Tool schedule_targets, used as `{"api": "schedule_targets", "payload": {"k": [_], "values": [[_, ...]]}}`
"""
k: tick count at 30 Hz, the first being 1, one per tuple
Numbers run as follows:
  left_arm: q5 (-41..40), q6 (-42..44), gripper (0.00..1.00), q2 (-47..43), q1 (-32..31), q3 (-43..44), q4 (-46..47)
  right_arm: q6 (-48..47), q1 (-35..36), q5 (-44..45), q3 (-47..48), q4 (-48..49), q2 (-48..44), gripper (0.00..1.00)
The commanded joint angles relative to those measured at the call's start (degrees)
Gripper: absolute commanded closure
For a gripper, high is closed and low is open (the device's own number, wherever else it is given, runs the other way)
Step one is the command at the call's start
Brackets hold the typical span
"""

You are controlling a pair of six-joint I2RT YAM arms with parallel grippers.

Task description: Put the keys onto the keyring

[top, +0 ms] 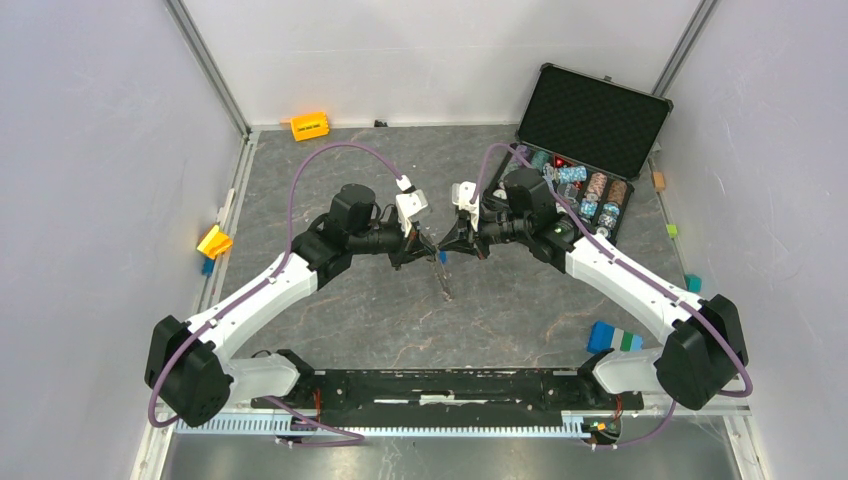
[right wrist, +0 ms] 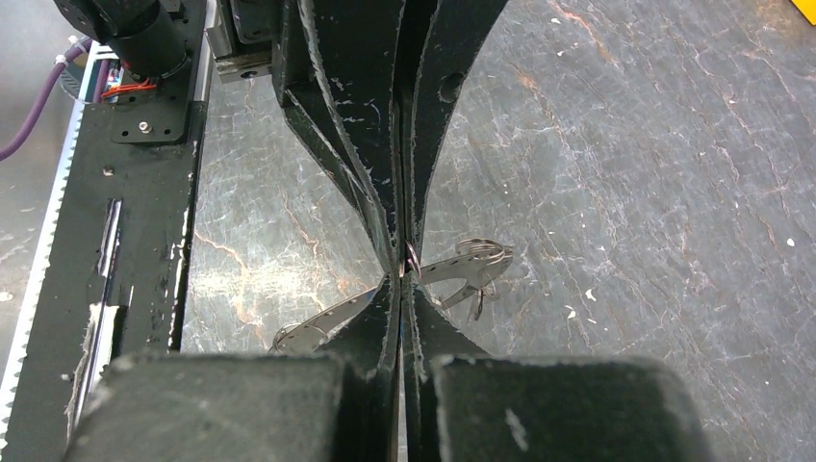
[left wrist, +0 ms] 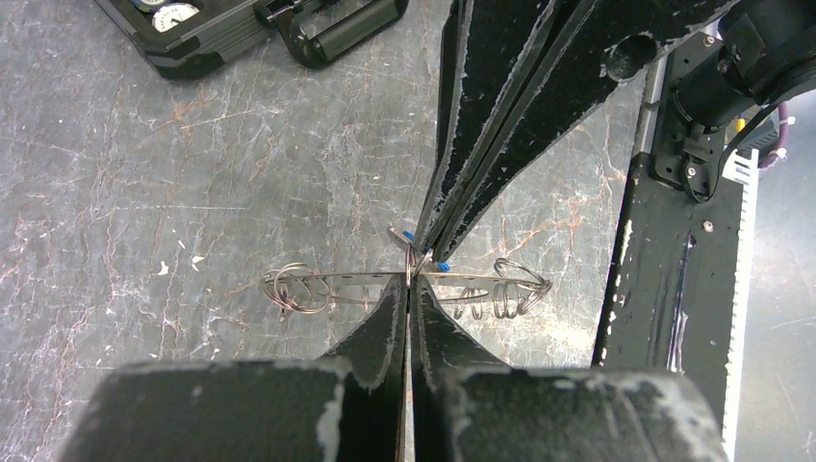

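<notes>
The keyring [left wrist: 332,286] is a flat metal band with holes and small wire rings hanging at both ends. It is held above the table centre, and in the top view the keyring [top: 441,278] hangs down between the two arms. My left gripper [left wrist: 411,281] is shut on the band's middle. My right gripper [right wrist: 402,273] meets it tip to tip and is shut on a small key, whose blue head [left wrist: 443,266] peeks out beside its fingertips. The band [right wrist: 460,262] runs slanted behind the right fingers in the right wrist view. Other keys are not visible.
An open black case [top: 592,120] with poker chips stands at the back right. An orange block [top: 309,126] lies at the back wall and a yellow block [top: 214,241] at the left wall. Blue and green blocks [top: 612,337] sit at the near right. The black base rail [top: 450,385] runs along the front.
</notes>
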Motion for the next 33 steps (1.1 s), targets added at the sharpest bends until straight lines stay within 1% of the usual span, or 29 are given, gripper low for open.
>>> {"api": "schedule_targets", "payload": {"k": [1, 23, 28, 33], "values": [[3.14, 1.73, 0.98, -1.17, -0.44, 0.66, 2.90, -1.07, 0.27, -1.47, 2.44, 1.06, -0.16, 1.00], [3.58, 1.66, 0.98, -1.53, -0.40, 0.66, 2.81, -1.83, 0.28, 3.60, 2.85, 0.26, 0.23, 1.00], [3.58, 1.71, 0.98, -1.53, -0.42, 0.67, 2.82, -1.75, 0.16, 3.27, 3.02, 0.08, 0.02, 1.00], [3.67, 1.87, 0.98, -1.48, -0.40, 0.54, 2.81, -1.37, 0.18, 0.39, 3.14, 0.35, -0.20, 1.00]]}}
